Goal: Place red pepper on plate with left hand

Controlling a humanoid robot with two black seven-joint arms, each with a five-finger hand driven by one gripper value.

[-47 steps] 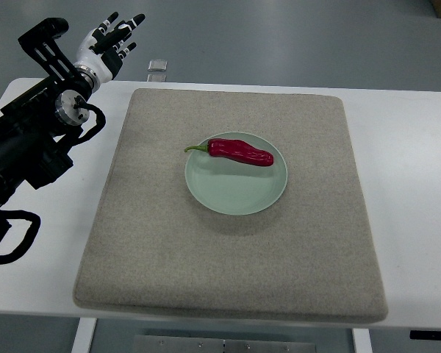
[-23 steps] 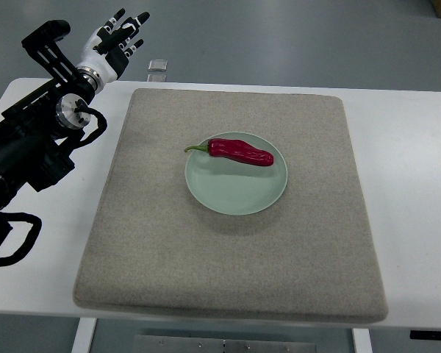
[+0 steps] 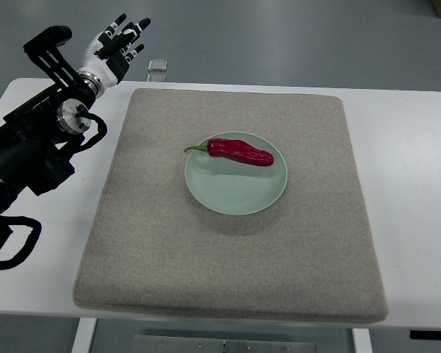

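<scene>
**Pepper on the plate, left hand clear of it**

The single glossy red pepper with a green stem (image 3: pixel 239 151) lies across the far half of the one pale green round plate (image 3: pixel 235 193), which sits mid-way on the one grey felt mat (image 3: pixel 169 257) covering the white bench (image 3: pixel 411 147). Over the last second the left hand (image 3: pixel 116 45) has drifted slightly to the right, fingers spread and empty. The placing looks complete. No right hand shows.
</scene>
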